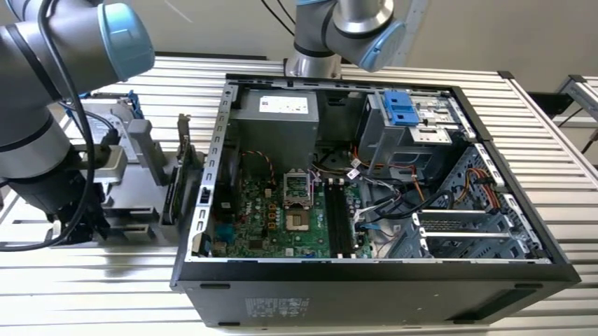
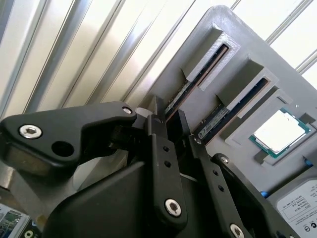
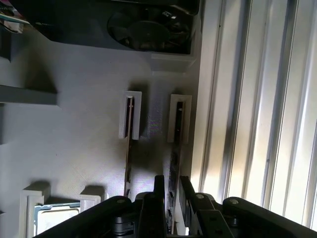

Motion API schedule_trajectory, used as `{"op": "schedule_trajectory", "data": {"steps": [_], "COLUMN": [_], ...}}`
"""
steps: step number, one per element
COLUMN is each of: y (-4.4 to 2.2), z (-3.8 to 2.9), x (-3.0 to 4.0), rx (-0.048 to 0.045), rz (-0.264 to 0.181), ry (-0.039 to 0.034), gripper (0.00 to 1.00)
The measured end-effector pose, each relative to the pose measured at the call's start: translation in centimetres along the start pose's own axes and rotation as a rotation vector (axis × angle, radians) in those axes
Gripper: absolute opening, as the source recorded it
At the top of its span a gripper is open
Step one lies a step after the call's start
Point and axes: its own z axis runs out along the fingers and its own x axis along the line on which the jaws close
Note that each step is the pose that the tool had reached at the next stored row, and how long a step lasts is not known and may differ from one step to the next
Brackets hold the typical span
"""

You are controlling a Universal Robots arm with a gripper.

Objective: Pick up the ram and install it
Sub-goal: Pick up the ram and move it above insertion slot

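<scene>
The ram (image 2: 198, 74) is a thin dark stick standing on edge in a slot of the grey parts holder (image 2: 218, 29), near the holder's edge. In both wrist views my gripper (image 2: 169, 119) has one black finger on each side of the stick's near end, not shut on it. The same ram (image 3: 175, 148) still sits in its slot, with the gripper (image 3: 172, 184) around it. In the exterior view the gripper (image 1: 84, 231) hangs low over the holder, left of the open computer case (image 1: 374, 276). The motherboard's long black memory slots (image 1: 337, 220) lie inside the case.
A second memory stick (image 2: 233, 106) stands in the neighbouring slot. A processor chip (image 2: 277, 131) rests in a pocket beside it, and a silver-labelled drive (image 2: 302, 203) lies further on. Cables (image 1: 393, 199) and drive cages crowd the case on the exterior view's right. A slatted metal table (image 1: 94, 294) carries everything.
</scene>
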Motion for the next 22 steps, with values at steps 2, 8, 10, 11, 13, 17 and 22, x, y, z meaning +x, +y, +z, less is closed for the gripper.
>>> {"op": "schedule_trajectory", "data": {"steps": [2,8,10,11,13,17,22], "y": [0.00,0.01,0.01,0.01,0.01,0.01,0.01], "z": [-0.12,-0.38,-0.39,-0.39,-0.40,-0.40,-0.41], "x": [-0.01,-0.03,-0.03,-0.03,-0.03,-0.03,-0.03], "rx": [-0.0002,-0.0002,-0.0002,-0.0002,-0.0001,-0.0002,-0.0002], "rz": [0.000,0.000,0.000,0.000,0.000,0.000,0.000], "ry": [0.0001,0.0002,0.0002,0.0002,0.0001,0.0001,0.0001], "gripper": [1.00,1.00,1.00,1.00,1.00,0.00,0.00]}}
